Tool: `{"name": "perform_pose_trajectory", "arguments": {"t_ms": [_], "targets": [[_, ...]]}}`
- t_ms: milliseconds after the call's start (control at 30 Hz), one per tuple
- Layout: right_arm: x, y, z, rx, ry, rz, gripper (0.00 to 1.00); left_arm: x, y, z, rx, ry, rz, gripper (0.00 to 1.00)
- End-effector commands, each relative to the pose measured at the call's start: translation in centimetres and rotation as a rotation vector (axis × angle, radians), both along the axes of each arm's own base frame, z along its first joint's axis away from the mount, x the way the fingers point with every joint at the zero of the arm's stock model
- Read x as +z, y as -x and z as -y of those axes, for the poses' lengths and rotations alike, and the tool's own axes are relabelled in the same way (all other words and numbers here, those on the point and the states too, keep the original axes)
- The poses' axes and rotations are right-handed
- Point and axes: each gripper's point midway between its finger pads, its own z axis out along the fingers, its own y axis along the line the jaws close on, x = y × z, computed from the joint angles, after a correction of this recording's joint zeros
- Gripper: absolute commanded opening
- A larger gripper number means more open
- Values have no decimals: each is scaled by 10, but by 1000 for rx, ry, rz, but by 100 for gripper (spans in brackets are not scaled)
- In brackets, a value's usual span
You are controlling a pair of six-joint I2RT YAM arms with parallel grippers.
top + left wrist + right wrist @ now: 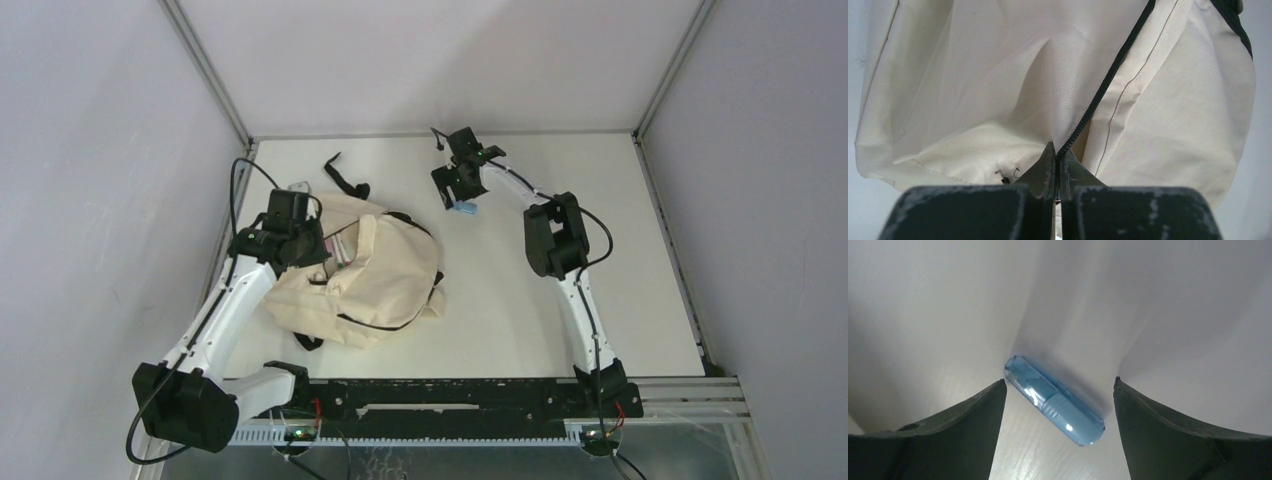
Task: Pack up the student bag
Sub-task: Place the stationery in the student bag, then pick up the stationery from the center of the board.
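The student bag (375,285) lies on the counter (500,300), its zipper edge (1098,100) pinched in the closed left tool (1055,164), while well right of it the open right tool (1060,385) straddles a blue capsule (1053,400), so the pick-up step seems in hand and next probably comes closing across it and lifting.

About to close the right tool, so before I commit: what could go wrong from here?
The blue capsule lies diagonally between the fingers of the open right tool, so closing may spin it or squeeze it out. The left tool pinches only a thin fold of the student bag by its zipper; that hold could slip.
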Motion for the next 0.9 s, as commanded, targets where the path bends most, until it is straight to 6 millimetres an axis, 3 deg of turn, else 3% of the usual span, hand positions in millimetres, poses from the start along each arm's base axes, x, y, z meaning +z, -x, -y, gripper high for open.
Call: {"name": "perform_pose_trajectory", "arguments": {"t_ms": [0,100,200,400,600,767,867], "targets": [[-7,-6,14,23,-11,-38,84,28,-17,8,-8,51,95,0],[-12,6,20,-1,-31,-83,75,27,-17,12,-25,69,94,0],[-12,22,23,-34,-53,-90,65,30,-15,40,-176,165,90,0],[-17,54,28,-127,-114,-128,33,28,-19,58,-232,212,68,0],[-16,79,38,-222,-125,-161,0,28,-14,98,-362,231,46,0],[8,111,41,-306,-223,-156,0,32,-12,118,-432,283,53,0],[33,130,34,-346,-284,-144,0,36,-7,126,-488,305,63,0]]}}
